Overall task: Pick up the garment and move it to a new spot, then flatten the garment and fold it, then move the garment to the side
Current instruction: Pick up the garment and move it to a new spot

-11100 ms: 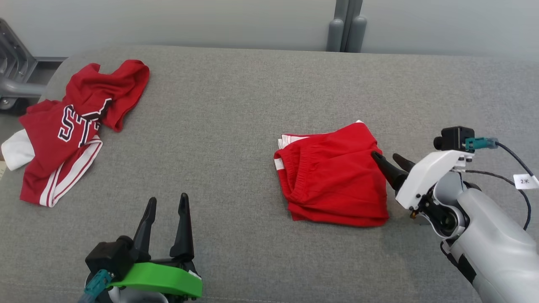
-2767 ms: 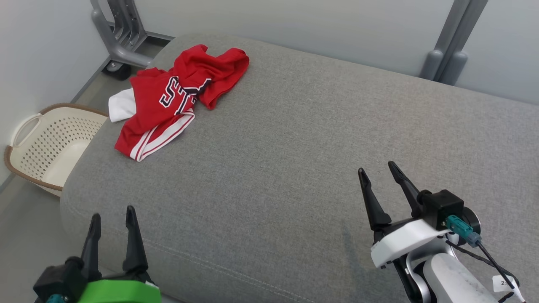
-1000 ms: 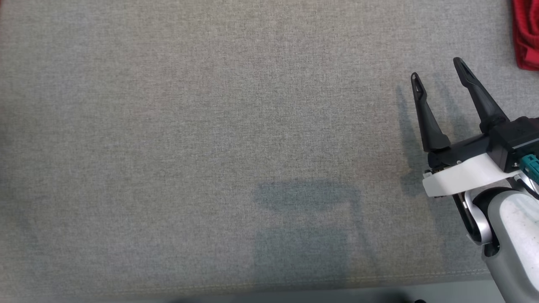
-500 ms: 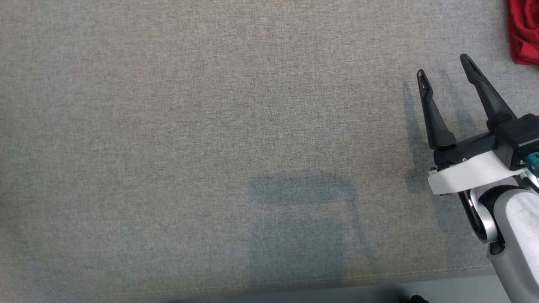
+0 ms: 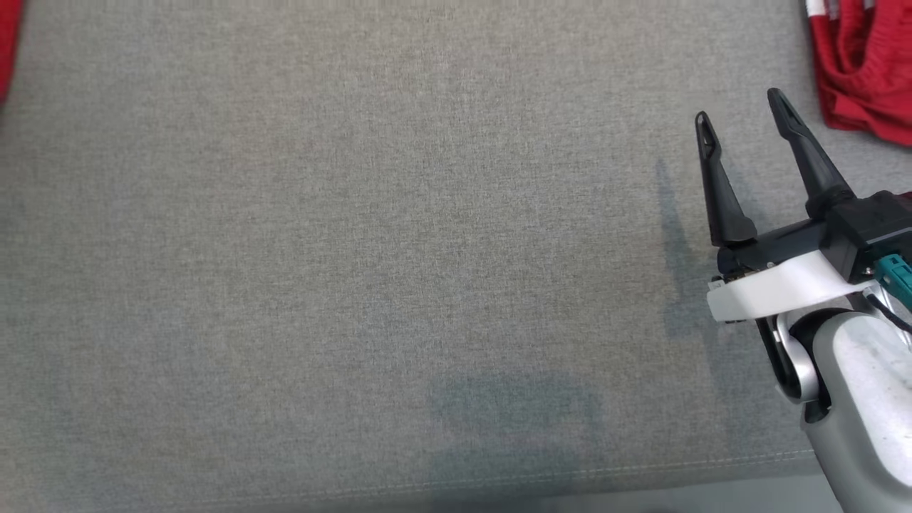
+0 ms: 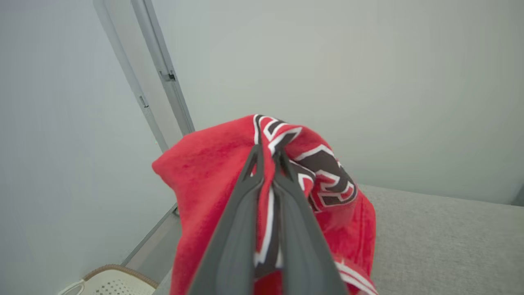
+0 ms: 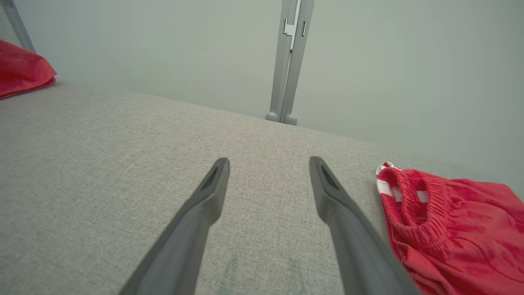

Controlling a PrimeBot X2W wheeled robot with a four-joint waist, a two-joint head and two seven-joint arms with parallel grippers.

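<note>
The garment (image 6: 204,172) is a red jersey with white-edged dark lettering, and in the left wrist view it hangs bunched and raised above the grey cushion. My left gripper (image 6: 268,153) is shut on a fold of it, the cloth draping over both fingers. A red strip of the garment (image 5: 6,43) shows at the head view's left edge, and a corner of it (image 7: 20,69) lies far left in the right wrist view. My right gripper (image 5: 739,107) hovers open over bare cushion, holding nothing; its fingers (image 7: 213,184) spread wide.
Folded red shorts (image 5: 862,71) with a white-striped waistband lie at the far right, just beyond my right gripper, also seen as shorts (image 7: 450,221). The grey cushion (image 5: 356,249) spreads wide. A wicker basket (image 6: 110,282) sits on the floor at left. A grey post (image 7: 288,61) stands behind.
My left gripper has closed on the garment within the last second. The head camera has shifted, bringing more of the shorts into view. The right gripper stays open.
</note>
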